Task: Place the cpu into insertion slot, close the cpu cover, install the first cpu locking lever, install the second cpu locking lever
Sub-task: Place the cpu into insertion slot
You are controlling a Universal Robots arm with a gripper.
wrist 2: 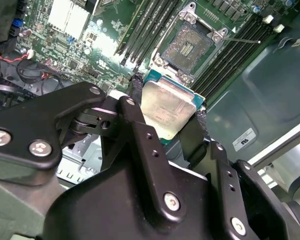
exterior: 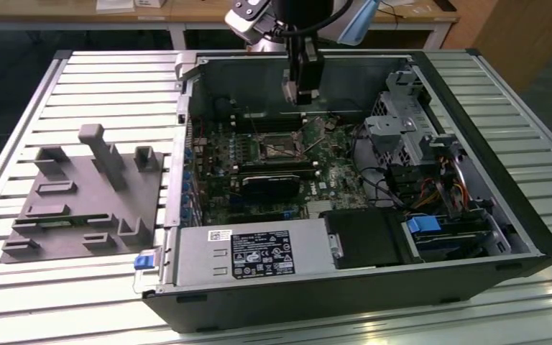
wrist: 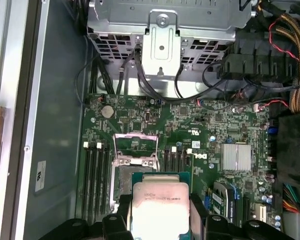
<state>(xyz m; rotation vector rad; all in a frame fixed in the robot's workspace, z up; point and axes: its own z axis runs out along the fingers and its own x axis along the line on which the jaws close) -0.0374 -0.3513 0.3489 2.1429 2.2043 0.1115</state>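
My gripper (exterior: 302,93) hangs inside the open computer case, above the motherboard, shut on the cpu (wrist 2: 167,107). The chip is a flat square with a pale silver top and a green edge, held by two opposite sides between black fingers (wrist 2: 135,95). The insertion slot (wrist 2: 187,47) lies open on the board a short way past the chip, its dark centre bare. In the first wrist view the cpu (wrist: 160,205) hovers over the near corner of the insertion slot (wrist: 121,180). The cpu cover (wrist: 134,136) stands flipped open at the slot's far side. A thin locking lever (wrist 2: 240,40) sticks out beside the slot.
Long black memory slots (wrist: 97,175) flank the socket. A finned heatsink (wrist: 235,157), cables and a metal drive cage (exterior: 410,129) crowd one side. The grey power supply (exterior: 247,255) fills the case's front. A grey parts fixture (exterior: 84,194) sits on the table at the exterior view's left.
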